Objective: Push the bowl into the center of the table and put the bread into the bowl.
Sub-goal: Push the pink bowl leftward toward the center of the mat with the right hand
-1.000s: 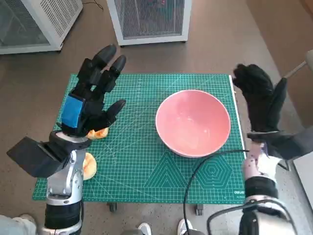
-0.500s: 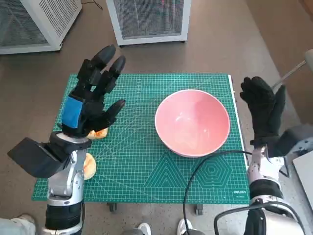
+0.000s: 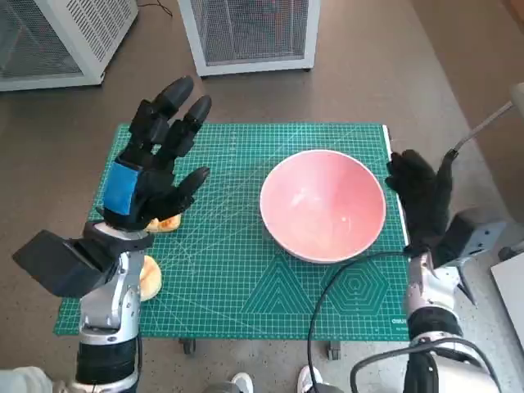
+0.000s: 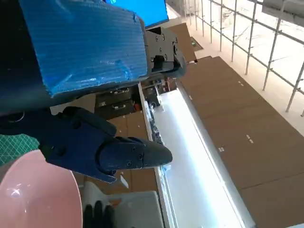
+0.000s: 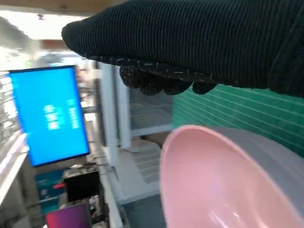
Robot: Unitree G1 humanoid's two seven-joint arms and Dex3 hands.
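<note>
Bowl point(image 3: 322, 205) sits toward counter's point(image 3: 246, 278) right edge; your right robot hand point(image 3: 420, 196) is beside it, fingers apart, empty. Push it centerward. Left robot hand point(image 3: 155, 164) spread, empty, above bread point(image 3: 166, 222).

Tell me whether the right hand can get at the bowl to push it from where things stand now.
Probably yes. The right hand is open, right beside the bowl at the mat's right edge, with nothing between them; contact can't be told. The left hand is raised well off to the other side.

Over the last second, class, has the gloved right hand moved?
Yes. The right hand has dropped from beyond the green mat's far right corner to beside the pink bowl's right rim.
</note>
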